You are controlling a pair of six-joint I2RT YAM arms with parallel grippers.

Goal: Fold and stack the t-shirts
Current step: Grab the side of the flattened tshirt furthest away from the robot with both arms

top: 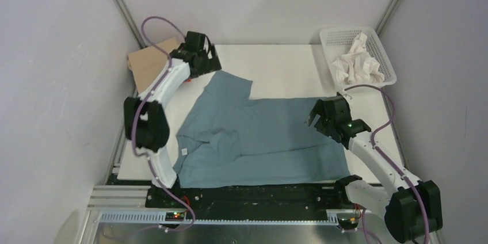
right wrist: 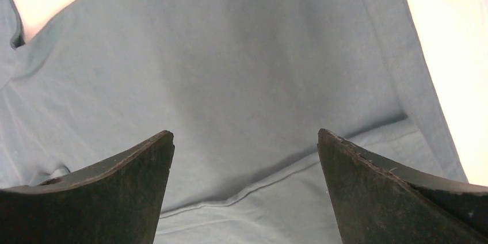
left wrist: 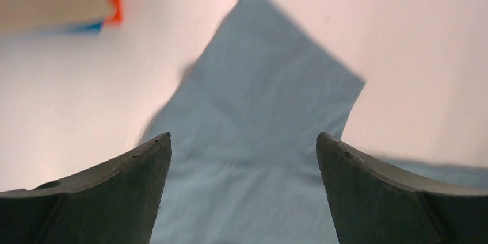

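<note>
- Left claw [left wrist: 243,140] is hanging wide open at the far left of the table [top: 276,65], holding nothing.
- Just to its left, in the far corner, a stack of folded shirts [top: 151,63] is sitting. Tan is showing on top, and in the left wrist view orange and bright blue edges are peeking out under it.
- Right below and in front of this claw, one sleeve [top: 233,86] of the blue-grey shirt [top: 270,140] is pointing toward the far side of the table. The fingers are not touching it.
- The blue-grey shirt is lying spread out in the middle of the table. Its long way is running left to right, with the neck and its little white label [top: 184,152] on the left and the bottom end on the right.
- The other sleeve seems to be lying folded in over the chest, though the creases are making that hard to tell.
- The left arm is nearer the sleeve and neck, so I am thinking it is the one for that end.
- Over the shirt's right part, the right claw [right wrist: 246,137] is hovering. It is wide open too and gripping nothing, and it is looking down on plain cloth.
- The right arm is nearer the bottom end, so I am guessing that end is its job.
- At the far right corner, a white mesh basket [top: 328,48] is sitting close to the shirt. Crumpled white cloth [top: 359,63] is lying inside it.
</note>
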